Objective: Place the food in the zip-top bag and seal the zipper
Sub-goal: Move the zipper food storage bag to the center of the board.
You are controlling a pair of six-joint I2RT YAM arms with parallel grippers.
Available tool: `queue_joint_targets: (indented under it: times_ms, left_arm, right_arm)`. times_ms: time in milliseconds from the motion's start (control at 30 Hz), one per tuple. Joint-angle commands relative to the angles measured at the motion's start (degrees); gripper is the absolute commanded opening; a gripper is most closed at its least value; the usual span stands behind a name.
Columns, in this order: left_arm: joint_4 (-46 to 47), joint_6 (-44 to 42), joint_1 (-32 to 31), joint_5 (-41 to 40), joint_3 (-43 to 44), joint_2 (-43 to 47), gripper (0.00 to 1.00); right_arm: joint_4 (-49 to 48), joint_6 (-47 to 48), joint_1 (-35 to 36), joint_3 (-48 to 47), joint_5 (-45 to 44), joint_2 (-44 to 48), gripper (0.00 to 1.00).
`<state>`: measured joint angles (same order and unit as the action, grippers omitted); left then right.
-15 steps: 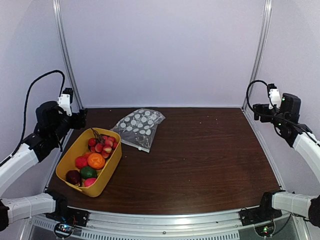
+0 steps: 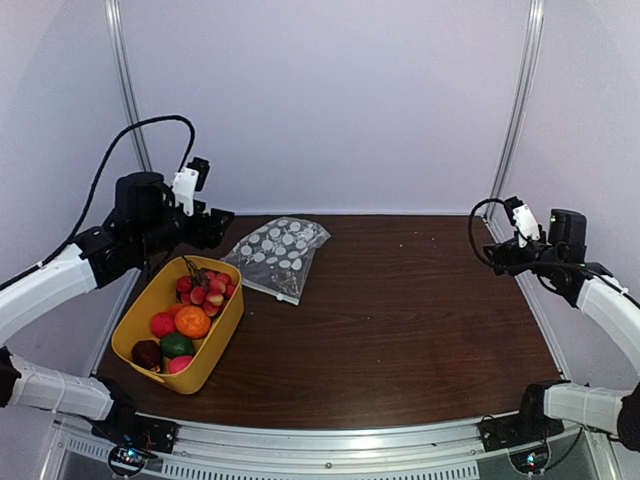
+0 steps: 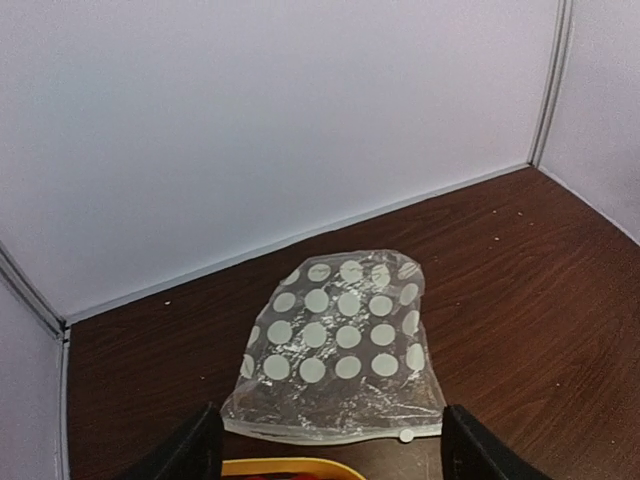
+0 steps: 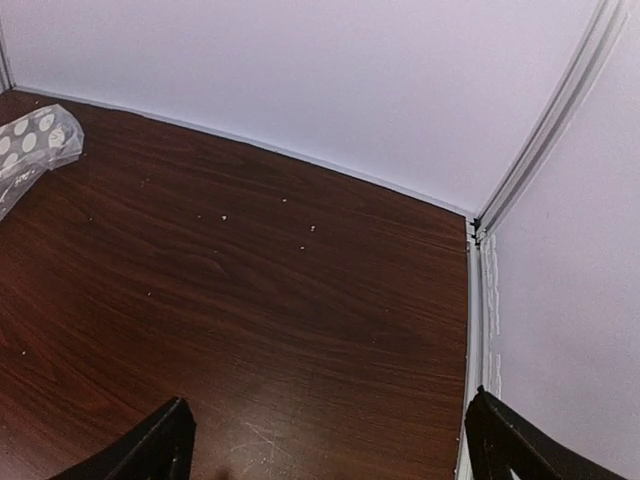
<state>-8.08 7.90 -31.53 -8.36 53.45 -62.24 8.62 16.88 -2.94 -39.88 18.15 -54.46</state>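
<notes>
The zip-top bag (image 2: 277, 252), clear with white dots, lies flat on the brown table behind the yellow tub (image 2: 225, 330). It looks empty. Its zipper (image 3: 330, 432) runs along the near edge in the left wrist view. The food sits in the tub: a bunch of red cherries (image 2: 205, 288), an orange (image 2: 192, 321), a green piece (image 2: 176, 345), a red piece (image 2: 162, 324) and a dark purple piece (image 2: 147, 353). My left gripper (image 2: 215, 228) is open and empty, in the air just left of the bag, facing it (image 3: 332, 420). My right gripper (image 2: 500, 252) is open and empty at the far right (image 4: 330, 425).
The tub's rim (image 3: 290, 465) shows just under the left gripper. White walls and metal posts (image 2: 130, 130) close the table on three sides. A bag corner (image 4: 35, 140) shows at the left of the right wrist view.
My left arm has swung right and forward, from beside the tub to just left of the bag. My right arm has dropped lower and moved slightly inward.
</notes>
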Motion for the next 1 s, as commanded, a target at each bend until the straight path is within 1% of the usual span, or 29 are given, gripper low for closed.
queue_joint_targets:
  times_ms: [0, 100, 200, 267, 367, 500, 600, 633, 733, 900, 967]
  left_arm:
    - [-4.86, 3.89, -3.56, 2.67, 10.61, -9.91, 0.77]
    - [-9.43, 6.07, -4.63, 0.73, 20.65, -20.88, 0.81]
    - [-13.86, 7.11, -4.95, -1.66, 31.13, -31.31, 0.84]
    - [-14.99, 7.37, -4.99, -1.94, 36.61, -37.31, 0.86]
    - [-15.82, 7.86, -5.07, -1.85, 43.15, -45.52, 0.87]
    - [-15.65, 9.83, -5.12, -3.0, 49.16, -54.4, 0.79]
    - [-15.27, 10.01, -5.21, -0.22, 53.38, -60.39, 0.67]
    - [-15.53, 9.85, -5.29, 0.87, 54.62, -62.14, 0.65]
    - [-17.35, 9.32, -5.78, 2.1, 58.21, -66.73, 0.64]
    - [-17.59, 9.07, -6.67, 2.68, 59.05, -70.51, 0.66]
    - [-17.66, 9.36, -6.91, 2.38, 58.96, -71.4, 0.62]
  right_arm:
    - [3.15, 3.84, 4.02, -1.83, 6.02, -2.89, 0.93]
    - [4.29, 4.8, 7.13, -2.6, 7.13, -4.6, 0.92]
    - [4.65, 5.88, 8.51, -2.08, 7.73, -5.05, 0.92]
    - [4.88, 6.53, 8.89, -1.36, 8.06, -4.7, 0.92]
    - [5.12, 6.79, 9.03, -0.87, 8.56, -3.5, 0.93]
    - [4.91, 6.46, 9.1, -0.66, 8.94, -2.44, 0.93]
    - [4.96, 7.03, 9.12, -0.49, 8.18, -2.24, 0.93]
    - [4.95, 7.25, 9.17, -0.39, 8.0, -2.28, 0.93]
    - [4.99, 7.56, 9.12, -0.35, 7.72, -2.51, 0.93]
    - [5.0, 8.08, 9.17, -0.21, 7.32, -2.87, 0.94]
    - [5.0, 8.27, 9.16, -0.14, 7.26, -2.93, 0.94]
